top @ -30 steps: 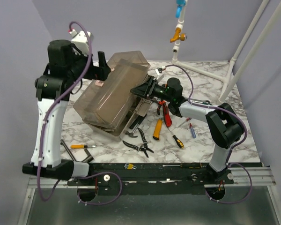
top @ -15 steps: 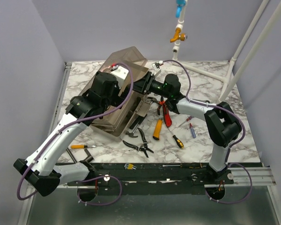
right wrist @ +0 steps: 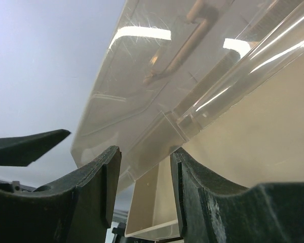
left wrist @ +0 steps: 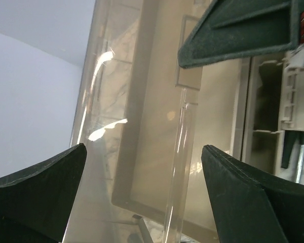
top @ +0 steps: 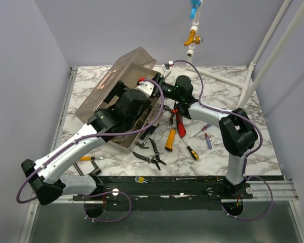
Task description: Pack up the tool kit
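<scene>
At the left rear of the marble table (top: pixel 233 96) we see the tool case (top: pixel 122 135), a boxy shell of smoky, brown-tinted clear plastic with rounded corners. Its lid (top: pixel 114 76) stands raised and tilted toward the back left. It is glossy and catches bright streaks of light, and a moulded handle shape shows through it in the right wrist view. The shallow base lies flat beneath it, its pale ribbed compartments showing in the left wrist view.

In front of the case, near the left edge, lies an orange-handled screwdriver (top: pixel 85 158), slim and round-shafted.

The left gripper (left wrist: pixel 142 197) reaches over the case with its dark, matte, wedge-shaped fingers (left wrist: pixel 35 187) spread as wide as they go. They grasp nothing, and the clear wall of the lid rises beyond the gap.

The right gripper (right wrist: pixel 146 154) meets the lid at its right rear edge. Its jaws are about half closed, with the lid's clear rim pinched between the black curved pads (right wrist: pixel 91 197).

To the right of the case the loose tools lie scattered on the grey-veined white surface. Black pliers (top: pixel 153 155) lie spread open just in front of the base. Beside them are a yellow-handled tool (top: pixel 170 139) and red-handled pliers (top: pixel 180 122). Further right is a yellow-and-black screwdriver (top: pixel 191 151). The last is a small red-and-blue screwdriver (top: pixel 206 137), whose details are too small for us to make out.
</scene>
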You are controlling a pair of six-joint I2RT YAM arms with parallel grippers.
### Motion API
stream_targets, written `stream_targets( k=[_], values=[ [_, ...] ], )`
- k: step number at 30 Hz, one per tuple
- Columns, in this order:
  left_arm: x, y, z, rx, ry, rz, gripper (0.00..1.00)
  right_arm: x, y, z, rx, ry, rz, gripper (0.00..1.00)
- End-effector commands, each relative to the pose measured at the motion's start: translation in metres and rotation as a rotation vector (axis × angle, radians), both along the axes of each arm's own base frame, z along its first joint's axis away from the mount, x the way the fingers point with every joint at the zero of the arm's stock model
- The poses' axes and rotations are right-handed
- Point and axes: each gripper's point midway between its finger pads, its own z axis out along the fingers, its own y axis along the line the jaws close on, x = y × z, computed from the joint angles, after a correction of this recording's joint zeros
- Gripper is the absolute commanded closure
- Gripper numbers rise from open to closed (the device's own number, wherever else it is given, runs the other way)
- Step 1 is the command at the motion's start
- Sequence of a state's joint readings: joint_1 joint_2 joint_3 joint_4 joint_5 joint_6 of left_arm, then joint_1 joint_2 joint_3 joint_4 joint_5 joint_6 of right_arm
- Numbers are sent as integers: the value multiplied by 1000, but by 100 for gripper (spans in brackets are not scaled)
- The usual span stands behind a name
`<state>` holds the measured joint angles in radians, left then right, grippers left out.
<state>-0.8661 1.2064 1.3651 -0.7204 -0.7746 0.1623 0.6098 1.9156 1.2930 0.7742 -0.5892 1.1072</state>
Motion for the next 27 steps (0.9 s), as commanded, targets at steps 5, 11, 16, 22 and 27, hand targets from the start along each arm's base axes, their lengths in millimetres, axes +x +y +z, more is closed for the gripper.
stream_targets(
  k=[5, 11, 16, 22, 27],
  values=[
    [8, 9, -29, 134, -10, 98, 3, -1, 12, 24, 47, -44, 43, 50],
    [16, 19, -38, 251, -40, 195, 14, 1, 14, 27, 50, -42, 44, 48],
    [25, 22, -32, 305, -104, 265, 37, -1, 12, 27, 42, -36, 35, 44],
    [29, 25, -23, 298, -152, 294, 47, -2, 2, 27, 21, -29, -6, 36],
    [27, 29, -13, 262, -182, 311, 54, 7, -22, 23, 2, -1, -106, 24]
  ],
)
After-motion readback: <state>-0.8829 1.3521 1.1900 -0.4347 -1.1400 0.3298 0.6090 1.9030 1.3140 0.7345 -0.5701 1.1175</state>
